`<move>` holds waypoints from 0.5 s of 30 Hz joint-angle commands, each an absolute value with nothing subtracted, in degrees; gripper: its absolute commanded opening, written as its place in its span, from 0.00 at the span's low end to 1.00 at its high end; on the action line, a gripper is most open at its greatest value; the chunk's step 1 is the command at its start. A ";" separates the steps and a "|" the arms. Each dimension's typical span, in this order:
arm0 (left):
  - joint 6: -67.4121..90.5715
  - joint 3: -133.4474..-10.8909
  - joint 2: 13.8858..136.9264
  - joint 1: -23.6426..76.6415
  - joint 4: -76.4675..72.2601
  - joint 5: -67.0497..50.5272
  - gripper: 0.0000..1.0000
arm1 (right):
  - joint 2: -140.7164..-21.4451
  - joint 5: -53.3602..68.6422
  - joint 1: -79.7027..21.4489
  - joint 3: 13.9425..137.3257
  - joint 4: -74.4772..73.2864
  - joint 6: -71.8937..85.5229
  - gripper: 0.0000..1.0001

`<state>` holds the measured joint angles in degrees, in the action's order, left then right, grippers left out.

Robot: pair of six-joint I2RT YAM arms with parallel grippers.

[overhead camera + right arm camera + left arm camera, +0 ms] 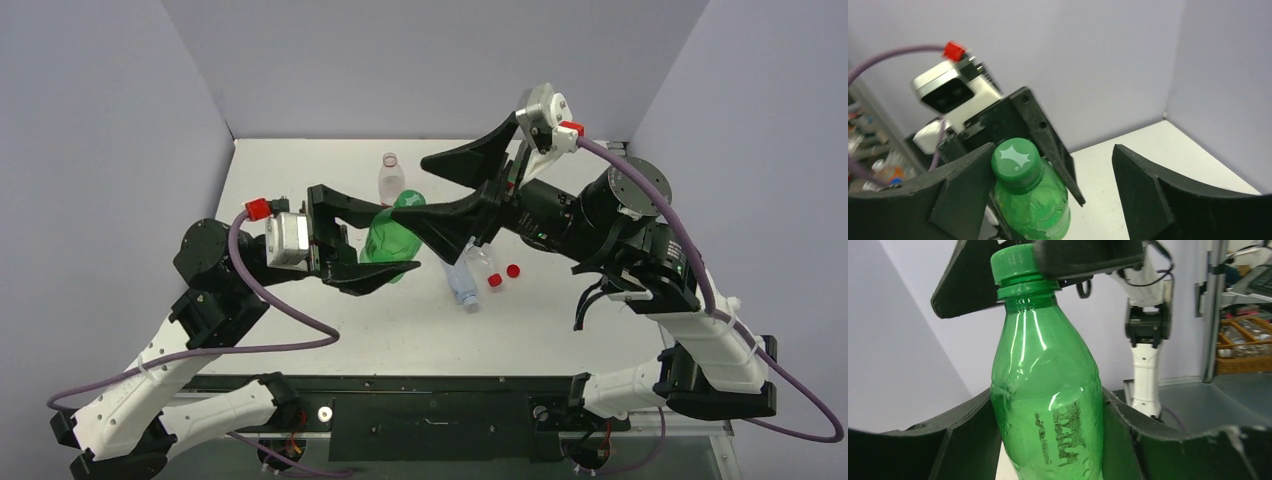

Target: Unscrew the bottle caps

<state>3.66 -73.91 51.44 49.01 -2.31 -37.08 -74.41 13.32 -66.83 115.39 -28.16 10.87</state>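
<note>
My left gripper (393,240) is shut on the green bottle (385,245) and holds it tilted above the table. In the left wrist view the bottle (1048,405) fills the gap between both fingers. Its green cap (408,198) is on the neck, as the left wrist view (1015,262) and the right wrist view (1017,160) show. My right gripper (418,187) is open around the cap. One finger (963,190) lies against the cap's side; the other finger (1168,200) stands well apart. One loose red cap lies on the table.
A clear bottle (390,180) stands at the back. Two clear bottles (466,280), one with a red cap, lie under the right gripper next to the loose red cap. Grey walls close the table (300,180) at the left, back and right.
</note>
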 commanded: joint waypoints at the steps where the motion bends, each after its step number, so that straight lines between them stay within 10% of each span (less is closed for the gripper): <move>1: -7.56 -71.73 49.97 48.89 -2.98 -27.89 0.00 | -72.87 -11.44 -68.69 114.68 -23.77 14.69 0.81; 15: -22.56 -68.34 50.43 49.00 -2.08 -10.95 0.00 | -87.92 -32.60 -75.63 131.09 -35.77 14.06 0.81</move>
